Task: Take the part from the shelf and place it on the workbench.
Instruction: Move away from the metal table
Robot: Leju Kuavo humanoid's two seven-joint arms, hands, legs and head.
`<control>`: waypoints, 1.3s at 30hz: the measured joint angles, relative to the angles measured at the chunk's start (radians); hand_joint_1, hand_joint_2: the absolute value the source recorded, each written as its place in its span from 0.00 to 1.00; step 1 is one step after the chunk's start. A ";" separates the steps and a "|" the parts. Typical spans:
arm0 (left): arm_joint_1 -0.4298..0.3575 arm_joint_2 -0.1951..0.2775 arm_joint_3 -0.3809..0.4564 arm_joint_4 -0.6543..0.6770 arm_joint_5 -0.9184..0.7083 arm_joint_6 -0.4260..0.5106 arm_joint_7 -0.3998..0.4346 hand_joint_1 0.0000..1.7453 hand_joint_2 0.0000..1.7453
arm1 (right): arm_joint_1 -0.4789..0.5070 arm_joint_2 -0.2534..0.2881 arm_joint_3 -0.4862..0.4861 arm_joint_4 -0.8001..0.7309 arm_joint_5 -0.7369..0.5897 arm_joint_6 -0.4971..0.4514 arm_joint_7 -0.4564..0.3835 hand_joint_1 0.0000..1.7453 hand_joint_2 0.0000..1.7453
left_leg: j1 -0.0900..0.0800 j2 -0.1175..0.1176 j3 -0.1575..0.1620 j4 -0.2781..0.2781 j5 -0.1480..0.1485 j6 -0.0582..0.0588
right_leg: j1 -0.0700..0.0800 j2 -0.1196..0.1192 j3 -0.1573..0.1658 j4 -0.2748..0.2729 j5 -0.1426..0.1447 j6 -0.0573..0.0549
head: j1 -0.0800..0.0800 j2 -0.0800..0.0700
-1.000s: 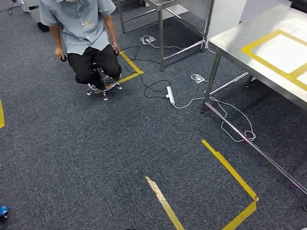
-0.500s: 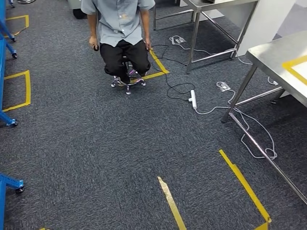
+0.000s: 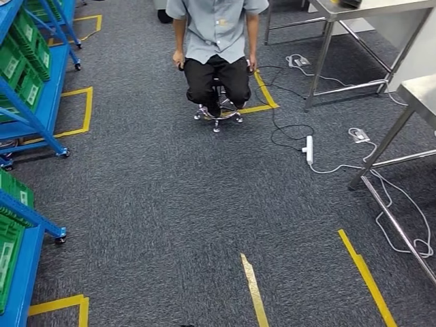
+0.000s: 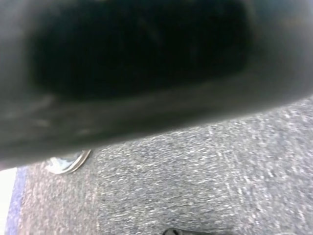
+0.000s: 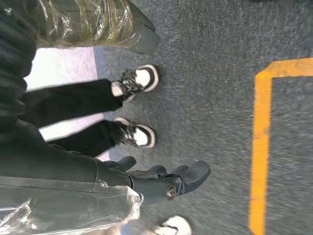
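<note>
Carpet (image 3: 154, 204), dark grey and speckled, covers the whole floor in the head view, crossed by strips of yellow tape (image 3: 255, 291). Blue shelving (image 3: 38, 102) on castors stands along the robot's left, loaded with green bins (image 3: 23, 58) that carry pale labels too small to read; the part itself cannot be made out among them. A steel workbench (image 3: 419, 92) shows at the right edge, with another steel table (image 3: 360, 8) farther back. A person (image 3: 216, 48) in a grey shirt and dark trousers sits low on a wheeled stool (image 3: 216, 117), facing the robot. A white power strip (image 3: 308, 148) and loose cables (image 3: 396, 204) lie on the carpet near the bench legs.

In the right wrist view the right hand (image 5: 162, 181) hangs above the carpet with its dark fingers (image 5: 195, 172) stretched out loosely, holding and touching nothing; a person's shoes (image 5: 138, 134) stand nearby. Whether the left hand is spread or curled cannot be told.
</note>
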 joint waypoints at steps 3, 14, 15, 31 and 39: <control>0.000 0.000 0.000 0.000 -0.002 -0.002 -0.004 0.00 0.00 | -0.003 0.000 0.020 0.008 0.000 0.008 -0.008 0.00 1.00 | -0.005 0.041 0.093 -0.170 0.089 0.009 | 0.004 -0.034 0.008 0.000 -0.006 0.004 | 0.000 0.000; -0.004 0.004 0.001 0.000 -0.013 -0.006 -0.018 0.00 0.00 | -0.015 -0.008 0.071 0.040 0.000 0.008 -0.035 0.00 1.00 | -0.012 -0.004 0.137 -0.282 0.116 0.053 | 0.004 0.029 -0.122 0.282 -0.149 0.036 | 0.011 0.000; -0.003 0.004 0.001 0.000 -0.013 -0.006 -0.017 0.00 0.00 | -0.014 -0.008 0.072 0.042 0.000 0.008 -0.036 0.00 1.00 | -0.013 -0.016 0.139 -0.282 0.116 0.053 | 0.005 0.032 -0.132 0.292 -0.139 0.035 | 0.011 0.000; 0.005 0.003 0.003 0.000 -0.020 -0.006 -0.014 0.00 0.00 | -0.010 -0.014 0.080 0.059 0.000 0.000 -0.037 0.00 1.00 | -0.003 0.002 -0.002 0.001 0.009 0.004 | 0.008 -0.004 0.005 0.000 -0.008 -0.005 | -0.003 0.000; 0.001 0.006 0.006 0.000 -0.019 -0.020 -0.030 0.00 0.00 | -0.019 -0.017 0.085 0.064 0.000 -0.001 -0.040 0.00 1.00 | -0.022 0.054 0.133 -0.272 0.109 0.043 | 0.017 -0.067 0.022 0.006 -0.037 0.021 | 0.001 0.000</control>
